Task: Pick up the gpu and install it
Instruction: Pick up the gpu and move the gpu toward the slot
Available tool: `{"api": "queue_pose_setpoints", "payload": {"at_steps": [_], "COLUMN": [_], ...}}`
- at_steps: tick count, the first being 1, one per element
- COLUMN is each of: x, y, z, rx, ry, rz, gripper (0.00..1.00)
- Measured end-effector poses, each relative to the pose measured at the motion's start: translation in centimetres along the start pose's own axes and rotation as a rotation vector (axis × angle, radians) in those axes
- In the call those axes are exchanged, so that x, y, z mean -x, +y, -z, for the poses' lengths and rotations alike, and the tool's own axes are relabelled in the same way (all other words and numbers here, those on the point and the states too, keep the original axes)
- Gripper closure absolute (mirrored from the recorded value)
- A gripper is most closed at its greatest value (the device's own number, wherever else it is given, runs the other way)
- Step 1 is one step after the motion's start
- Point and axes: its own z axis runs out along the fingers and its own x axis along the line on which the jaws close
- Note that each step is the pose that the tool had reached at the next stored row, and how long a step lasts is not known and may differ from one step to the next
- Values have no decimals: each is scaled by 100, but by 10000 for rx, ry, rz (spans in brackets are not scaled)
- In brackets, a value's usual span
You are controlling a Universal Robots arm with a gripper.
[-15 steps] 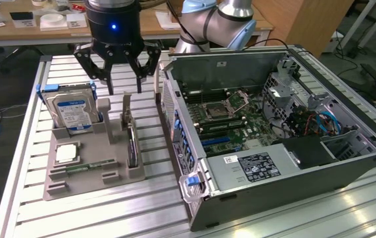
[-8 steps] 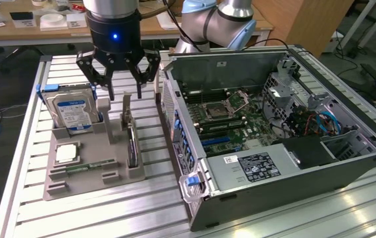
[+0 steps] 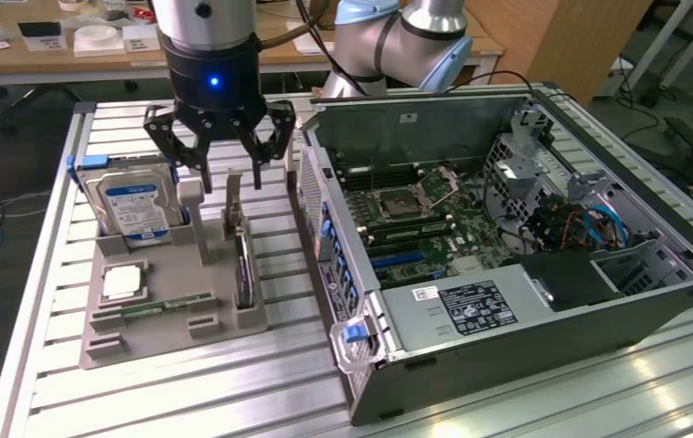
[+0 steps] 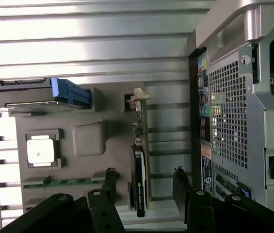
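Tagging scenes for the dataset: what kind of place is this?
Probably a robotics lab bench for PC assembly: an open computer case on a slotted aluminium table, a grey parts tray holding the gpu and a hard drive.

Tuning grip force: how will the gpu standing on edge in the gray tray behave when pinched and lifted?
Probably stiff: the gpu looks like a flat, rigid slab with a metal end bracket. Likely tippy if nudged sideways, since it stands on its thin edge in the tray slot. Its thin board edge may be fragile under a hard pinch.
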Motion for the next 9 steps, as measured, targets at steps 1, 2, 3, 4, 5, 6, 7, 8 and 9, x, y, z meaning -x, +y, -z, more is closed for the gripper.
{"api": "queue_pose_setpoints", "payload": {"at_steps": [1,2,3,4,5,6,7,8,9], "x": [0,0,-1,-1,-2,-2,-2,-2,-1], "y": [-1,-1,-2,-3,-4,-5,-6,-8,-12], "z": [-16,-32,-50,-67,-84,-99,-115,-129,-142], "rx": [0,0,0,-1,0,-1,0,-1,0], "ry": [0,0,1,5,7,9,12,14,16], "rz": [3,6,10,15,20,26,33,39,46], "gripper": [41,41,41,41,41,41,41,41,41]}}
